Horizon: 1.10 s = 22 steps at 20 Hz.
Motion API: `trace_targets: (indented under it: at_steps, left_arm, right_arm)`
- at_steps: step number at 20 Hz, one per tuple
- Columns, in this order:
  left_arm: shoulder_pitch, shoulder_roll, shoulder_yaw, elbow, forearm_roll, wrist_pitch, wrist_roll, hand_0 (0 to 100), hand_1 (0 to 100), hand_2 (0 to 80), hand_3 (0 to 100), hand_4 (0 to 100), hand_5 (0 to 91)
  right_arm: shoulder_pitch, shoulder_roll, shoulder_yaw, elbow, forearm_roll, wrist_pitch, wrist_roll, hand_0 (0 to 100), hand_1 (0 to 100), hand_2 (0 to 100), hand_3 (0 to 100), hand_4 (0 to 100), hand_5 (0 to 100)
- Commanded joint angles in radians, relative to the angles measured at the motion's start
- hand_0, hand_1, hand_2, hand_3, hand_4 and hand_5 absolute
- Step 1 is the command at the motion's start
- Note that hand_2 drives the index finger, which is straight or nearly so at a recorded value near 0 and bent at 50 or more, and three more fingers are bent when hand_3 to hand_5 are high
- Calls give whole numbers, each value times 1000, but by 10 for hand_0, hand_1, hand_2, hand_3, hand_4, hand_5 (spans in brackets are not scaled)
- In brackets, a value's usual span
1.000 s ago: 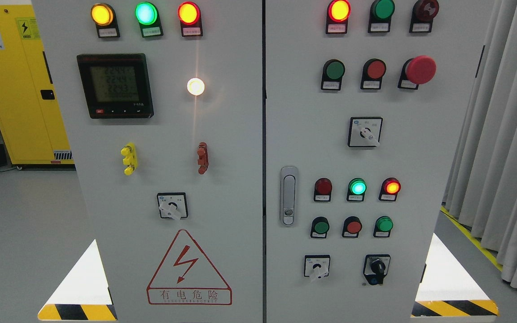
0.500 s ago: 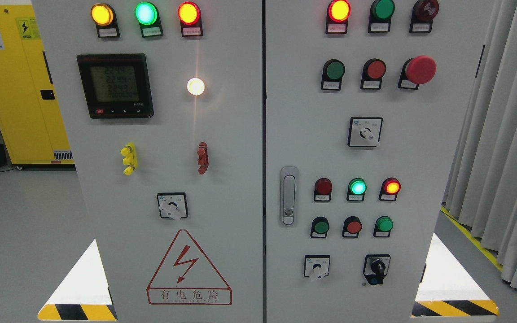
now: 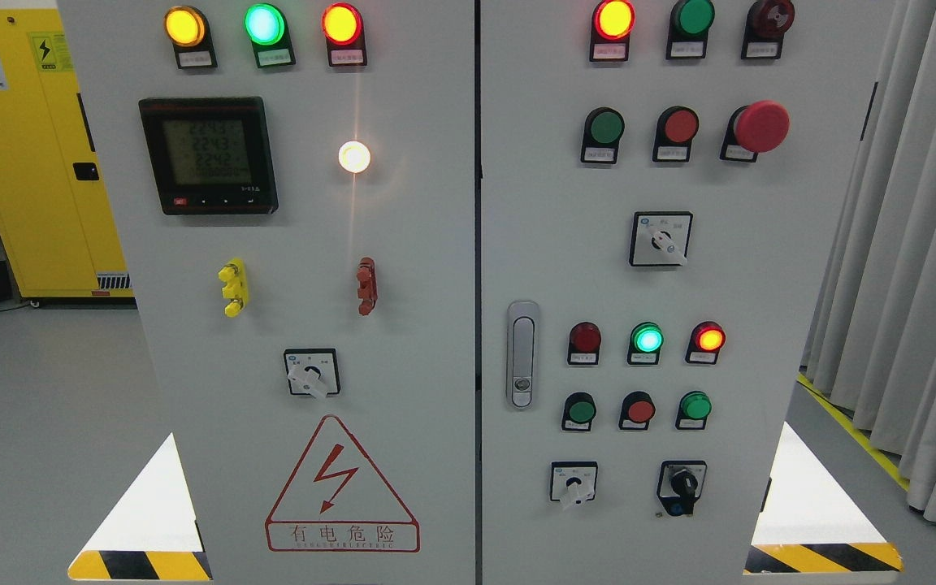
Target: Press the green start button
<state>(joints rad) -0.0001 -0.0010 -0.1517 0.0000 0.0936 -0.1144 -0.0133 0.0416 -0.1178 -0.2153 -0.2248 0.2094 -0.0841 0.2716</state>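
The head camera faces a grey control cabinet (image 3: pixel 403 244) with two doors, and neither of the robot's hands is in the view, so I cannot tell how their fingers stand or if they hold anything. There are several green buttons and the labels under them are too small to read, so I cannot say which one is the start button. On the right door, an unlit green button (image 3: pixel 606 127) stands in the upper row, left of a red button (image 3: pixel 681 126) and a big red mushroom button (image 3: pixel 761 127). Lower on the same door is another row with a dark green button (image 3: pixel 581 411), a red-orange button (image 3: pixel 640 410) and a brighter green button (image 3: pixel 695 405). Just above this row three lamps stand: a dark red lamp (image 3: pixel 585 336), a lit green lamp (image 3: pixel 647 338) and a lit red lamp (image 3: pixel 709 338). A rotary switch (image 3: pixel 661 239) sits between the two groups, and a metal door handle (image 3: pixel 522 354) is at the left edge of the right door. The left door carries a digital meter (image 3: pixel 208 155), a bright white lamp (image 3: pixel 354 157) and a red warning triangle (image 3: pixel 342 484). A yellow cabinet (image 3: pixel 37 162) stands behind at the left, and grey curtains (image 3: pixel 915 244) hang at the right.
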Motion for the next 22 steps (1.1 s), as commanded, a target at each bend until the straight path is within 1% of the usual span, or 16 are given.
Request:
trace_targets:
  at_steps: [1, 3, 5, 6, 8, 9, 11, 13, 14, 17, 18, 21, 22]
  left_arm:
    - [-21, -37, 1, -17, 0, 1, 0, 120, 556, 0, 0, 0, 0]
    - [-20, -43, 1, -17, 0, 1, 0, 120, 556, 0, 0, 0, 0]
    - [-20, -56, 1, -17, 0, -1, 0, 120, 556, 0, 0, 0, 0]
    - [-20, -62, 0, -18, 0, 1, 0, 120, 556, 0, 0, 0, 0]
    - [-20, -76, 0, -18, 0, 1, 0, 120, 556, 0, 0, 0, 0]
    - [-20, -83, 0, -20, 0, -1, 0, 120, 556, 0, 0, 0, 0]
    - [-20, -96, 0, -23, 0, 1, 0, 120, 556, 0, 0, 0, 0]
    - [-20, -99, 0, -25, 0, 1, 0, 120, 556, 0, 0, 0, 0]
    - [-20, -100, -2, -25, 0, 1, 0, 120, 556, 0, 0, 0, 0]
    - [-20, -103, -2, -25, -2, -1, 0, 120, 556, 0, 0, 0, 0]
    - [-20, -103, -2, -25, -2, -1, 0, 120, 556, 0, 0, 0, 0]
    - [-20, -103, -3, -26, -2, 1, 0, 120, 556, 0, 0, 0, 0]
    - [-20, -103, -3, -28, -2, 1, 0, 120, 556, 0, 0, 0, 0]
  right_arm:
    - [-48, 7, 69, -56, 2, -129, 57, 250, 433, 0, 0, 0, 0]
    - [-80, 9, 68, -60, 4, -151, 55, 251, 433, 0, 0, 0, 0]
    - [-94, 9, 71, -94, -4, -170, 57, 250, 434, 0, 0, 0, 0]
    - [-94, 1, 83, -128, -4, -183, 58, 248, 438, 0, 0, 0, 0]
    - [-86, -2, 123, -216, -4, -216, 57, 248, 439, 0, 0, 0, 0]
    - [-77, -3, 128, -267, -1, -236, 57, 247, 440, 0, 0, 0, 0]
    - [-40, 3, 128, -399, 2, -246, 57, 244, 445, 0, 0, 0, 0]
    - [21, 6, 132, -560, 8, -244, 58, 240, 449, 0, 0, 0, 0]
    - [53, 6, 143, -637, 8, -244, 58, 240, 449, 0, 0, 0, 0]
    - [128, 1, 201, -830, 11, -244, 57, 228, 458, 0, 0, 0, 0]
    - [147, 0, 206, -888, 19, -244, 57, 224, 461, 0, 0, 0, 0]
    - [161, -3, 217, -1026, 41, -247, 57, 216, 467, 0, 7, 0, 0]
    - [158, -5, 217, -1065, 53, -249, 58, 214, 470, 0, 33, 0, 0]
